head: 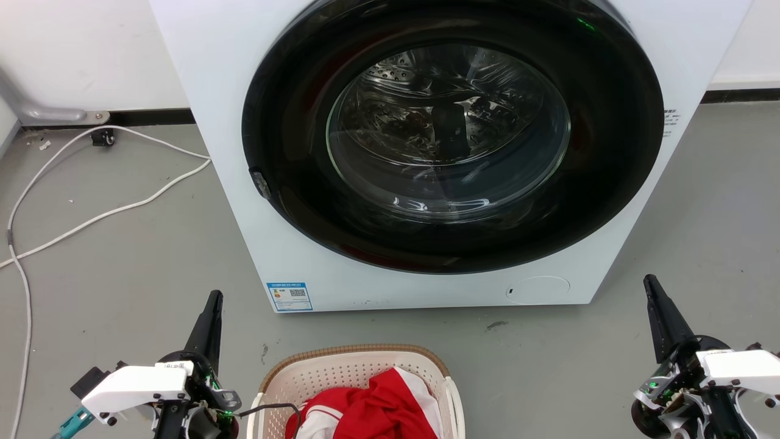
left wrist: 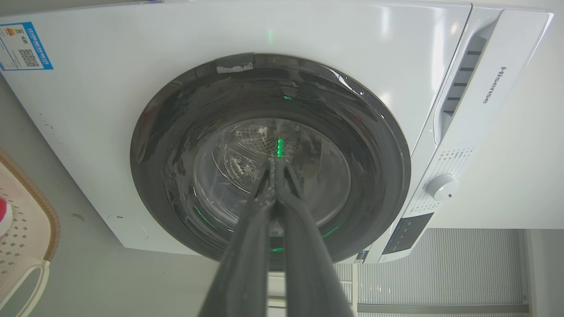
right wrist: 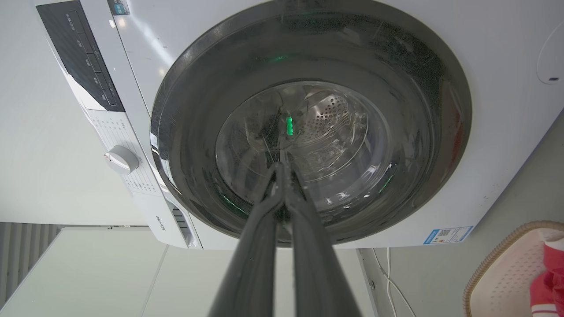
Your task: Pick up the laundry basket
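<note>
Left claw (head: 213, 302): fingers pressed together, nothing pinched, tips pointing up the head view, just beside the basket's left flank. Right claw (head: 653, 291): likewise pressed together and empty, well apart from the basket, off to the right.

Laundry basket (head: 359, 350): down on the floor (head: 122, 256) in front of the washer, apart from it, between the two claws and nearer the left one, cut off by the bottom edge of the head view. Carries a red and white garment (head: 378, 408) heaped inside. Probably light, being thin perforated plastic with little cloth in it. Likely firm along the brown rim, yet apt to flex and tip if raised by one side alone. Smooth plastic, so probably slippery under thin fingers. Best taken at the white side handles (head: 457, 402), a claw to each, then lifted level. Calls for spreading both claws first.

Room, big to small: white front-loading washer (head: 231, 201), round dark door (head: 451, 134) shut by the look of it; grey scuffed floor; pale wall (head: 73, 55) behind; white cable (head: 91, 216) looping over the floor at the left; small blue label (head: 289, 296) at the washer's lower corner.
</note>
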You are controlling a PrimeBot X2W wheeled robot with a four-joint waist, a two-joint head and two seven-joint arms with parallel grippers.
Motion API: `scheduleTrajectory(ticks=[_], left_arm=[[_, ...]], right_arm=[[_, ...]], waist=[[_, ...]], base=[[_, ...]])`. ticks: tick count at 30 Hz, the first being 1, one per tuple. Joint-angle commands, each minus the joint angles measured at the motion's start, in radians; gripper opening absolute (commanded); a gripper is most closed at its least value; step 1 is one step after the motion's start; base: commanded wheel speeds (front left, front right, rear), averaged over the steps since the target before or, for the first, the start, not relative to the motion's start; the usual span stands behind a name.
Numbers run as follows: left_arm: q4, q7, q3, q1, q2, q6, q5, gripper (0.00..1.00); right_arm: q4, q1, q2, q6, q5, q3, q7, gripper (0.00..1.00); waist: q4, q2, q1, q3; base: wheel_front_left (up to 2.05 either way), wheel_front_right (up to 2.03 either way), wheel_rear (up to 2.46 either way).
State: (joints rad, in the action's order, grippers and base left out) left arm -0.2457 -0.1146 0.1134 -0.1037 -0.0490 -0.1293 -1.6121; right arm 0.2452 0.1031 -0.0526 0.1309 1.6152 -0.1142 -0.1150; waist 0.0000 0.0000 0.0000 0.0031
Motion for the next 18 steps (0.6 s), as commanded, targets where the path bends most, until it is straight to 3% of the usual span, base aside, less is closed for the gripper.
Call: scheduleTrajectory(ticks=[1,18], left_arm=[[0.0,-0.002,0.002,-0.01,-0.002,-0.004,-0.002,0.0],[0.0,-0.002,0.002,-0.01,-0.002,-0.004,-0.002,0.0]], right_arm=[[0.001,0.01,0.003,0.0,-0.005,-0.001,-0.002,0.0],[0.001,0.01,0.004,0.0,-0.006,-0.001,-0.002,0.0]], waist=[[0.0,0.0,0.0,0.0],[0.0,0.0,0.0,0.0]], base=[[0.0,0.0,0.0],[0.0,0.0,0.0]])
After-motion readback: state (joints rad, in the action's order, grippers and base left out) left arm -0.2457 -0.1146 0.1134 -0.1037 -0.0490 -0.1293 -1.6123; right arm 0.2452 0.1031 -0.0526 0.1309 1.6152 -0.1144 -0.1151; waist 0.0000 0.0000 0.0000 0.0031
